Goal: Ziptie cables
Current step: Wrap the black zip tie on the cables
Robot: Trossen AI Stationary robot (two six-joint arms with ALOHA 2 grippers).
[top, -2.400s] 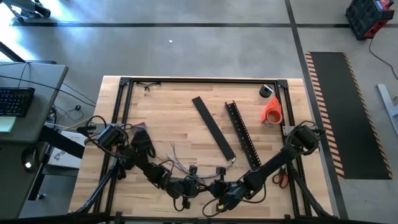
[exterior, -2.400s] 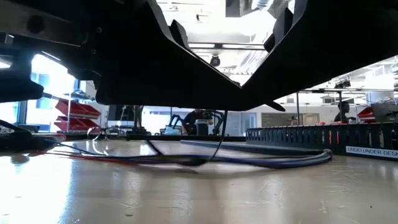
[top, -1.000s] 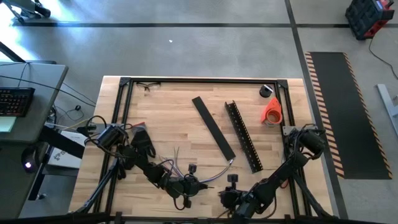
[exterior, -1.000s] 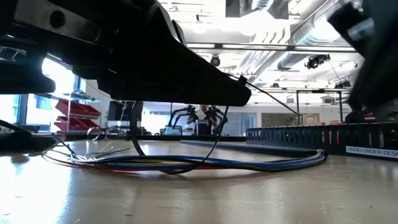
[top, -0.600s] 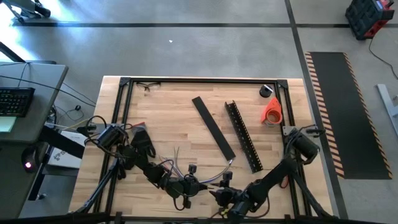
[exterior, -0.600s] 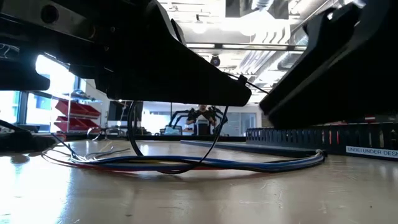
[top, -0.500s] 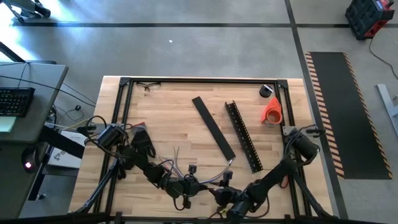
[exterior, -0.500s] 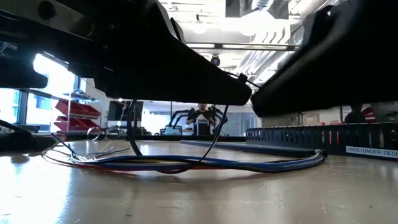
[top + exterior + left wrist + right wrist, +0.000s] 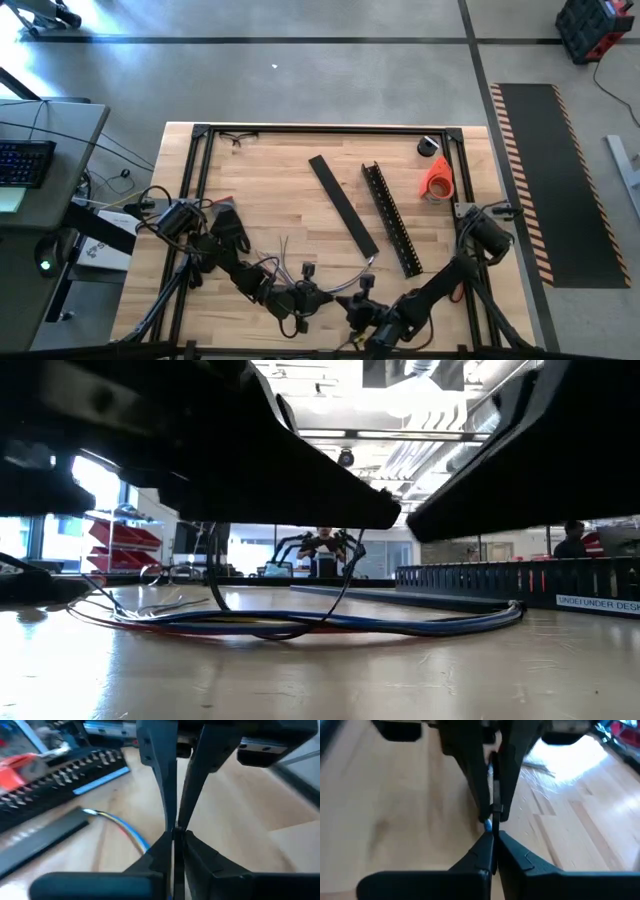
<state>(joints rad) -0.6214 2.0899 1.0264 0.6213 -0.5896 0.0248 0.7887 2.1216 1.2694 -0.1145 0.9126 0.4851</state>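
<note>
The cables (image 9: 330, 622), a thin bundle of blue, purple and reddish wires, lie on the table near its near edge; their loose ends fan out toward the left (image 9: 284, 250). A black zip tie (image 9: 214, 582) hangs as a loop around them, under my left gripper (image 9: 322, 294). My right gripper (image 9: 348, 302) stands tip to tip against the left one. Both grippers are shut. In the low view their tips meet above the cables (image 9: 404, 520). The left wrist view shows the bundle's other end (image 9: 95, 813). My left gripper pinches the zip tie at the top of its loop (image 9: 380, 500), between its two fingertips, which slant down from the table's left. The loop hangs below and circles the cables on the table. My right gripper meets the left fingertips (image 9: 492, 817) from the table's right, slanting down. It is shut where the zip tie's free tail stuck out; the fingers hide the contact.
A flat black strip (image 9: 343, 205) and a black slotted channel bar (image 9: 390, 218) lie aslant at mid-table. An orange tape roll (image 9: 436, 178) and a small dark roll (image 9: 429, 146) stand at the far right. A black frame (image 9: 320, 129) borders the table.
My right gripper has come down and toward the table's left, up to the tip of my left gripper, where the zip tie's tail stuck out. The cables and the loop have stayed in place.
</note>
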